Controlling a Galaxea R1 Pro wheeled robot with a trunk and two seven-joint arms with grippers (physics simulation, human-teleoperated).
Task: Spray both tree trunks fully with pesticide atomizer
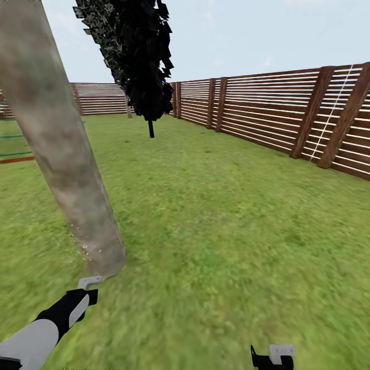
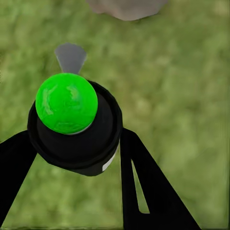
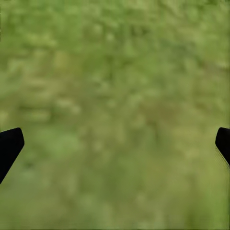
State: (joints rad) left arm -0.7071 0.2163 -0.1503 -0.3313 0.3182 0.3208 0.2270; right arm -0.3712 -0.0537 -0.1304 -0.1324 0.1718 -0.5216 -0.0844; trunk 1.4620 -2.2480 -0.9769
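Green grass of the garden lawn [image 1: 221, 216] is spreading out under both of your arms, and the brown slatted fence [image 1: 267, 115] is running along its far edge, well beyond your right hand [image 1: 272, 357]. Just ahead of your left hand [image 1: 85, 295], the thick grey-tan tree trunk [image 1: 61, 149] is leaning up and away out of the head view, its base standing in the grass close in front of the nozzle. Fine white specks of pesticide [image 1: 85, 241] are showing on the lower trunk, just above your left hand. Farther off, beyond the trunk, a near-black tree [image 1: 139, 56] on a thin dark stem is standing well apart from both hands.

Your left hand [image 2: 76, 158] is gripping the atomizer [image 2: 76, 129]: the black fingers [image 2: 143, 187] are pressing its dark round body from both sides. Its bright green cap [image 2: 66, 103] is facing the wrist camera, and the grey nozzle [image 2: 70, 56] is pointing past it toward the trunk base [image 2: 127, 7].

Your right hand [image 3: 115, 143] is hanging over bare grass [image 3: 115, 86] with its fingertips [image 3: 9, 146] spread wide and holding nothing.
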